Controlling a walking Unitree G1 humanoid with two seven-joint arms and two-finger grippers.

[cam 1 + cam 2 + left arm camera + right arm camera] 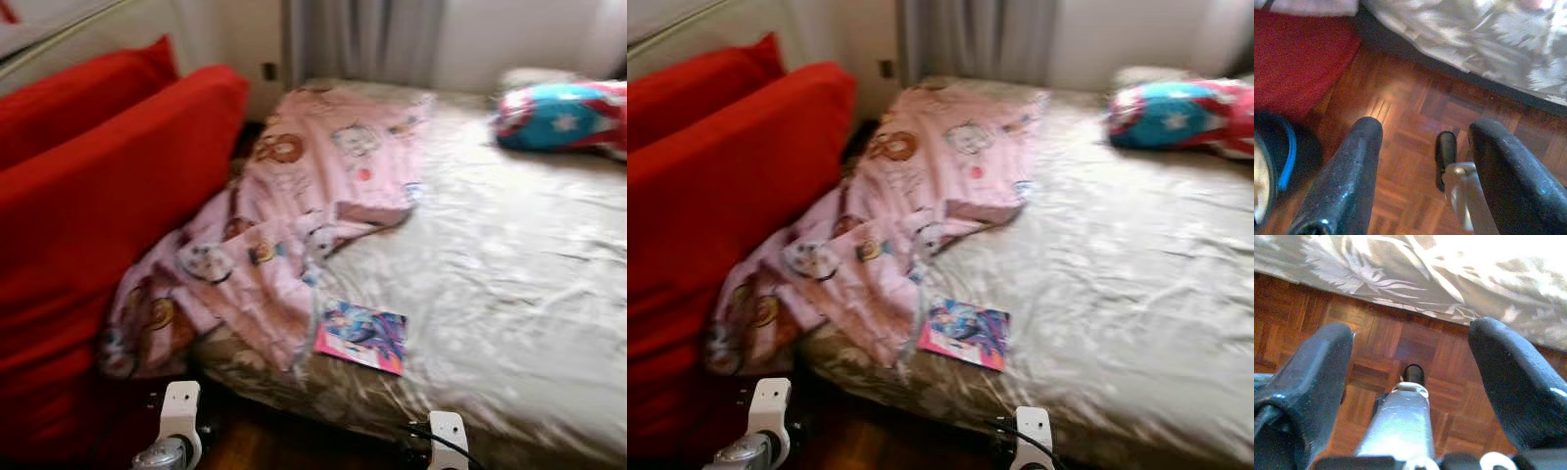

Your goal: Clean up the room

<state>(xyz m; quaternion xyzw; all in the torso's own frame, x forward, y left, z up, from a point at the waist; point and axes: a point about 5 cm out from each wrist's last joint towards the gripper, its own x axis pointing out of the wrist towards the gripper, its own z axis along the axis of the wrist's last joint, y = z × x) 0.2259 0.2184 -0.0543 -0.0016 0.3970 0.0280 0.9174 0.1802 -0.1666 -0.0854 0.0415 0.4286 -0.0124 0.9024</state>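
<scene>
Because the pink booklet [361, 336] lies flat at the near edge of the bed [509, 294], ahead between both arms, the right gripper [1410, 382] seems slightly nearer. Both it and the left gripper [1420, 166] hang wide open, empty, above parquet floor [1400, 112]. A pink blanket [294, 206] lies left.

head views down onto bed [509, 294], wrists floorward

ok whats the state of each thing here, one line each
blanket: crumpled, spilling off the bed's left edge
book: shut, flat near the bed's front edge
pillow: lying at the bed's far right
bed: sheet wrinkled, unmade
left gripper: open, above the floor
right gripper: open, above the floor
</scene>
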